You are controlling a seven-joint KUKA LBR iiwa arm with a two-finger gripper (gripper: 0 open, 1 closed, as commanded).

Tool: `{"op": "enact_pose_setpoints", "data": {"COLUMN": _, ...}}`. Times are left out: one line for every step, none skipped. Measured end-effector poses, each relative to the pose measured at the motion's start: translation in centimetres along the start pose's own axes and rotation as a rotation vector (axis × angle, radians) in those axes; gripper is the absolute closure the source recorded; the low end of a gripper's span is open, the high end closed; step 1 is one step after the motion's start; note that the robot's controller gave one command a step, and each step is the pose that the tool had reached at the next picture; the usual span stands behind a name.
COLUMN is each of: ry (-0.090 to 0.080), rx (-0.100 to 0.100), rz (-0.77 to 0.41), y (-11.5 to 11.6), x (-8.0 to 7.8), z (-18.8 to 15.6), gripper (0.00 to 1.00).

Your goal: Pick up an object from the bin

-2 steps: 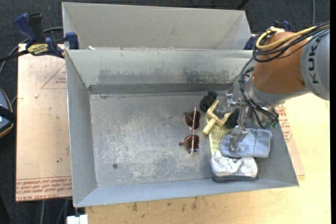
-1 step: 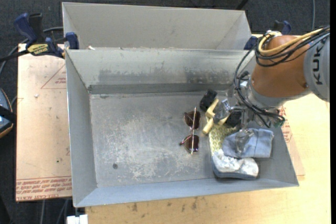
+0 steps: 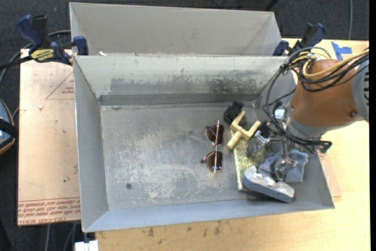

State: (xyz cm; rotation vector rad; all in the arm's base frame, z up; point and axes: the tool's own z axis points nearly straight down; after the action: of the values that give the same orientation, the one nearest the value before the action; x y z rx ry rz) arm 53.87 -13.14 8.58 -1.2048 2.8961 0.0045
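Gripper (image 3: 284,166): hanging low over the heap in the near right corner of the bin (image 3: 88,144); I cannot tell whether it is spread or pressed together.
Thing under it: a blue-grey lump (image 3: 299,163) is lying by the right wall.
Hard to make out: the gripper is covering part of the lump, blurring its shape.
Nearest neighbours: a grey-and-white shoe (image 3: 267,186) is lying in front, touching a speckled card (image 3: 242,160).
Further left: a tan plastic piece (image 3: 241,129) and sunglasses (image 3: 214,147) are lying apart.

Bin floor (image 3: 153,156) open at left, sunglasses (image 3: 214,147) midway, heap (image 3: 264,182) crowding right
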Motion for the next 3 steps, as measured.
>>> {"op": "enact_pose_setpoints", "data": {"ry": -0.001, "rx": -0.019, "rz": -0.34, "y": -0.6, "x": 0.3, "z": 1.0, "gripper": 1.0}}
{"op": "enact_pose_setpoints", "data": {"ry": -0.001, "rx": -0.019, "rz": -0.34, "y": -0.6, "x": 0.3, "z": 1.0, "gripper": 1.0}}
{"op": "enact_pose_setpoints", "data": {"ry": 0.003, "rx": -0.008, "rz": -0.334, "y": -3.2, "x": -1.4, "z": -2.6, "gripper": 1.0}}
